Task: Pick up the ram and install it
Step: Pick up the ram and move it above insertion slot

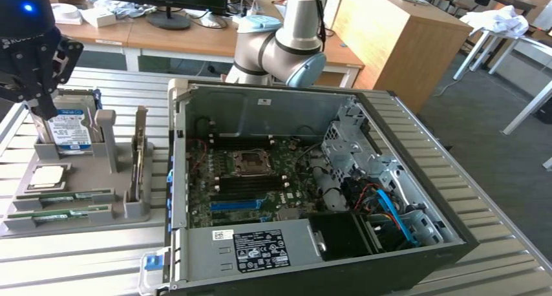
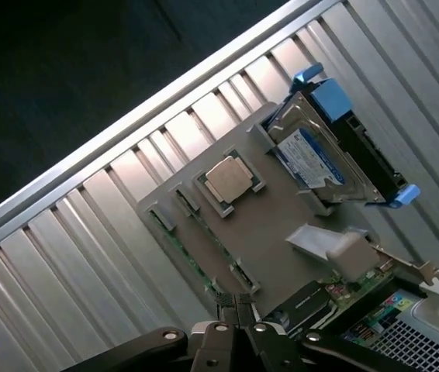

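The gripper is hovering with its jaws pressed together and empty over the hard drive, in the upper left of the exterior view. I judge the pick-up is only being approached, and grasping is calling for parted jaws aligned across the stick. The ram, a long, narrow green stick, is sitting in a slot of the grey holder at lower left.

The table is ribbed, matt metal. The holder looks like matt grey plastic; the ram is matt green board, the processor smooth, shining metal.
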`<state>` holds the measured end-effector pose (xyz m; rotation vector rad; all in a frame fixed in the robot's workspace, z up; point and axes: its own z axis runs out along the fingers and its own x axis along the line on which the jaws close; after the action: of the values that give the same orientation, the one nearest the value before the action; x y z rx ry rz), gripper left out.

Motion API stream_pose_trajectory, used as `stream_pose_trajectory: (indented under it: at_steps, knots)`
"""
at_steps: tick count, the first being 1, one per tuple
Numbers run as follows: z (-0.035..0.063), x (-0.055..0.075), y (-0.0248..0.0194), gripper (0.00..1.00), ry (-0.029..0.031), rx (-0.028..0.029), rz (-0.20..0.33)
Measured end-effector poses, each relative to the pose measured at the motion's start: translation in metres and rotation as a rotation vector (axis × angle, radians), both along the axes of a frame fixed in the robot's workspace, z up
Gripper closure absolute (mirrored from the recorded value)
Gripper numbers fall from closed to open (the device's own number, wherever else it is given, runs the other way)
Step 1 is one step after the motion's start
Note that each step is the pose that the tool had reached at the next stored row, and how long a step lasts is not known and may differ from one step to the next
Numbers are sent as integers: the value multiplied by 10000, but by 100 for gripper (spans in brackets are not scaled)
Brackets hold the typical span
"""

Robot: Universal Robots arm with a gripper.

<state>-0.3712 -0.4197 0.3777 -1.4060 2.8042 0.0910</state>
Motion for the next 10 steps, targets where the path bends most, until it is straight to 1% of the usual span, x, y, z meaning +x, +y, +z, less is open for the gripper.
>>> stream_pose_trajectory:
  at_steps: [10]
  knots:
    - [0,0,0,90,0,13,1741]
